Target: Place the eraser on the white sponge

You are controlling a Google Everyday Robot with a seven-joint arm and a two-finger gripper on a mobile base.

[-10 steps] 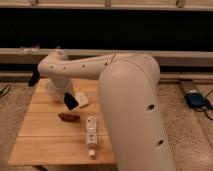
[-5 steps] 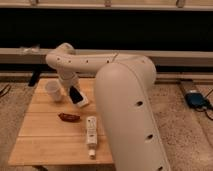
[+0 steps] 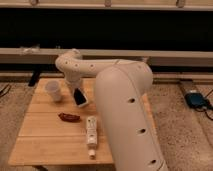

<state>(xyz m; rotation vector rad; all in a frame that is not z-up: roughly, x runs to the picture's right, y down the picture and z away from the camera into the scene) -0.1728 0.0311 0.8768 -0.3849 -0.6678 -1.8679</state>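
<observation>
Nearest to me, the big white arm (image 3: 125, 115) fills the right half of my view, its bulky segment rising over the right side of the wooden table (image 3: 45, 142). On the table's front part I see a long white tube (image 3: 91, 132) lying roughly front to back, and just behind and left of it a dark reddish-brown oblong item (image 3: 69, 117). Further in, the arm bends down toward the table's middle, and the gripper (image 3: 80, 98) sits low there, with the eraser (image 3: 80, 96) at its tip, tilted, a dark flat block. I take the fingers to be clamped on the eraser. Right beneath and beside it shows a pale edge that I read as the white sponge (image 3: 85, 104), mostly hidden; I can't tell if the eraser touches it. To the left stands a white cup (image 3: 54, 91), upright, near the gripper but apart from it.
</observation>
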